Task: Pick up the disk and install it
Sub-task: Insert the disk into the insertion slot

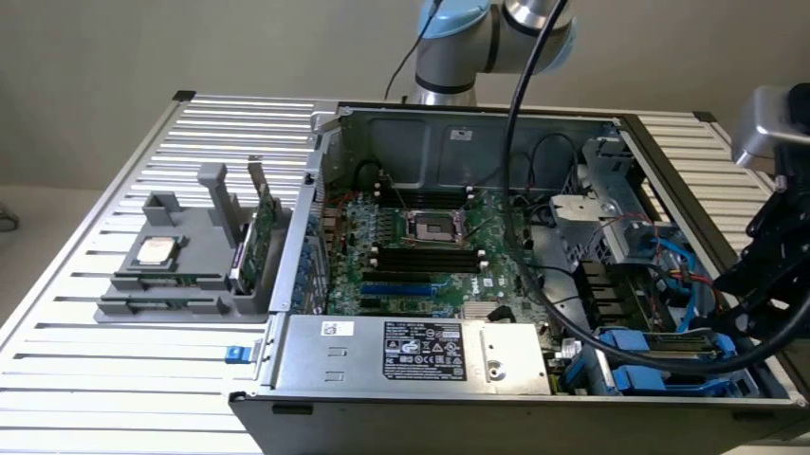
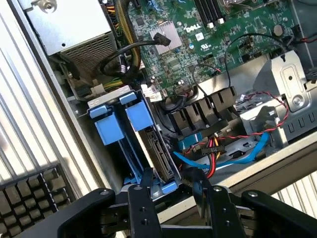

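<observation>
The blue-framed disk (image 2: 157,148) is seen standing on edge in the drive bay of an opened computer case (image 1: 443,142), just beside another blue carrier (image 2: 106,126). The gripper (image 2: 178,201) is positioned directly over its end; whether it is clamped cannot be told. "DELL" is printed on the motherboard (image 2: 198,49); the power supply's label (image 1: 424,346) cannot be read

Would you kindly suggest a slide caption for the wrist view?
Gripper close to the blue-framed disk, standing on edge in the drive bay beside the motherboard.
</observation>
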You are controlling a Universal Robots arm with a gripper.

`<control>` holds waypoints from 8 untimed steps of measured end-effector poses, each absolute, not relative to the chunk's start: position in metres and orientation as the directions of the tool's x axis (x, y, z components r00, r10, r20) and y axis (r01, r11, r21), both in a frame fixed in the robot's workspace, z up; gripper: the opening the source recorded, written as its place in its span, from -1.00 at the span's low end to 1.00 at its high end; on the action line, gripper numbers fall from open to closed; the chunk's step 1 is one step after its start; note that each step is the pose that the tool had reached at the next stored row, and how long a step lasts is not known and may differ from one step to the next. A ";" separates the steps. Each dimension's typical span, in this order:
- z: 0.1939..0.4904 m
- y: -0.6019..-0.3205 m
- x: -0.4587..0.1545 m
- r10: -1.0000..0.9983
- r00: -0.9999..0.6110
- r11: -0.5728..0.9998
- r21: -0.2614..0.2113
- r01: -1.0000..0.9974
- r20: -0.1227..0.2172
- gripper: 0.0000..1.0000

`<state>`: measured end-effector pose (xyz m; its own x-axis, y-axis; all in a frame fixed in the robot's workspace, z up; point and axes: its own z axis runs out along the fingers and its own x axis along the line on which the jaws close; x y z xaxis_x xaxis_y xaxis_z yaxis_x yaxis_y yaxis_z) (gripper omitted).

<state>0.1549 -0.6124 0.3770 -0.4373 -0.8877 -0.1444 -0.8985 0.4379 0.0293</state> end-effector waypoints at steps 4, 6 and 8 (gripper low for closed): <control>0.376 -0.612 0.155 -0.853 -0.501 0.503 0.029 -0.864 -0.144 -0.10; 0.376 -0.612 0.155 -0.835 -0.532 0.533 0.029 -0.845 -0.144 -0.10; 0.375 -0.612 0.155 -0.815 -0.561 0.564 0.029 -0.826 -0.144 -0.10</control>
